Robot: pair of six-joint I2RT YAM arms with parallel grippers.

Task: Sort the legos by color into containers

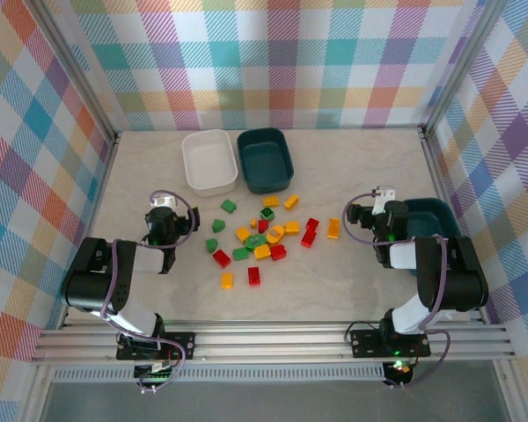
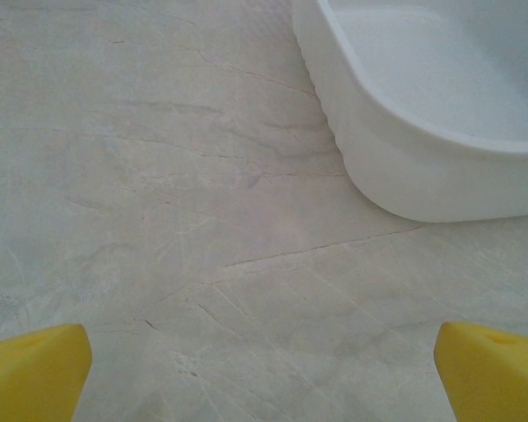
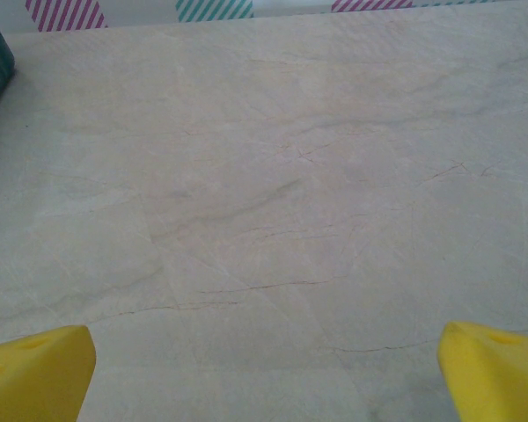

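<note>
A pale, marble-patterned tabletop (image 2: 202, 176) crossed by thin dark veins is seen across most of the view. A white tub (image 2: 405, 167) is set on it at the upper right; its rounded corner and smooth outer wall are shown, and part of its pale inside is seen above the rim. The left gripper (image 2: 264, 378) is held wide apart, its yellow fingertips (image 2: 35, 374) seen in the two bottom corners, with bare tabletop between them. The tub is not touched by either fingertip.
</note>
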